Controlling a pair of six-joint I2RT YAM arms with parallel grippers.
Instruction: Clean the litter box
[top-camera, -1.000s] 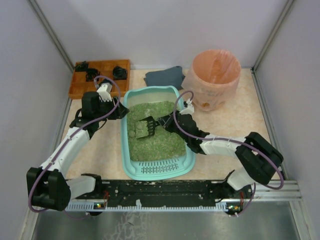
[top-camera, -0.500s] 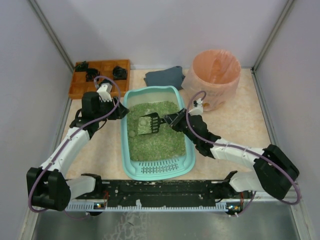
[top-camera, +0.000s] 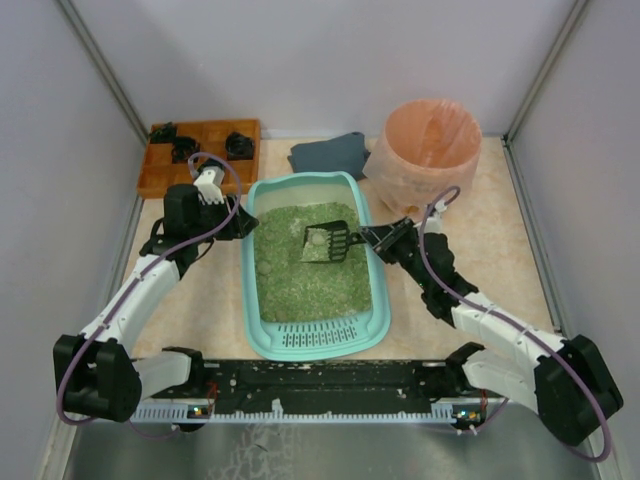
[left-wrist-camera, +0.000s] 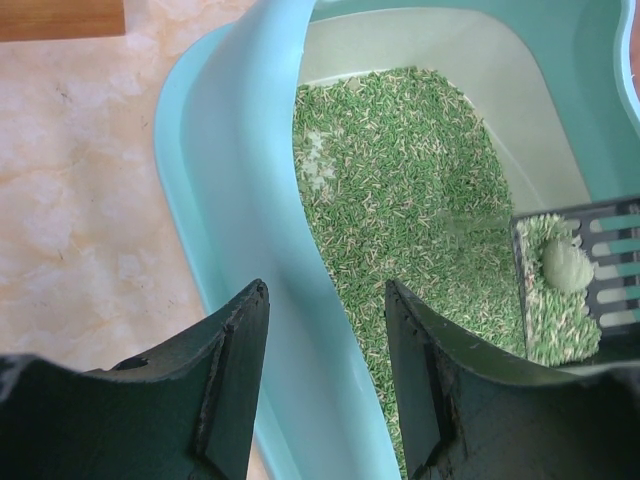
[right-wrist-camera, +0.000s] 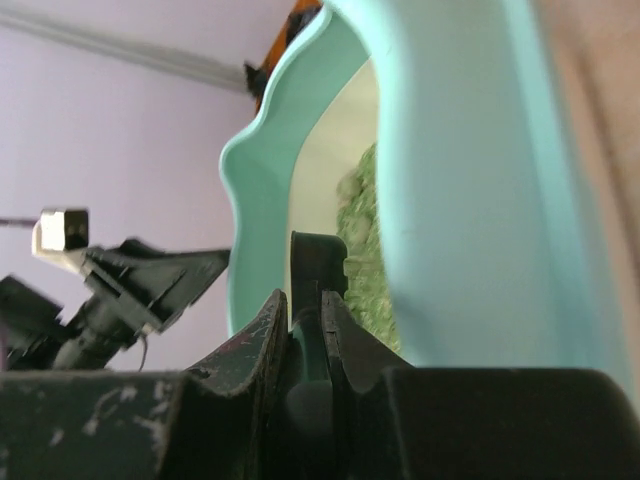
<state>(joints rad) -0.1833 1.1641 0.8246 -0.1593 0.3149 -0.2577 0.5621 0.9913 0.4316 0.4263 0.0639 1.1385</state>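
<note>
Beige marbled worktop (top-camera: 480, 250) between pale walls fills my overhead view. The large light teal rectangular plastic litter box (top-camera: 318, 341) sits in the middle of the worktop, its slotted grille end towards the near edge, with green granular litter (top-camera: 300, 285) spread inside. The brown wooden tray (top-camera: 160, 175) with black pieces is in the far left corner, the round bin lined with a pink bag (top-camera: 428, 155) is near the far right corner, and a dark grey folded cloth (top-camera: 330, 153) lies at the far edge between them. I see the left gripper (top-camera: 243, 218) at the box's left wall and the right gripper (top-camera: 375, 236) at its right rim, holding a black slotted plastic scoop (top-camera: 328, 243) over the litter. A round greenish clump (top-camera: 317, 238) rests in the scoop.

From the left wrist, the left gripper (left-wrist-camera: 325, 300) straddles the box's wall (left-wrist-camera: 230, 200), one finger outside and one inside, part open. The scoop (left-wrist-camera: 600, 250) and clump (left-wrist-camera: 567, 267) show at the right.

From the right wrist, the right gripper (right-wrist-camera: 303, 310) is pinched together on the scoop's handle (right-wrist-camera: 317, 260), just beside the box's rim (right-wrist-camera: 470, 180).
</note>
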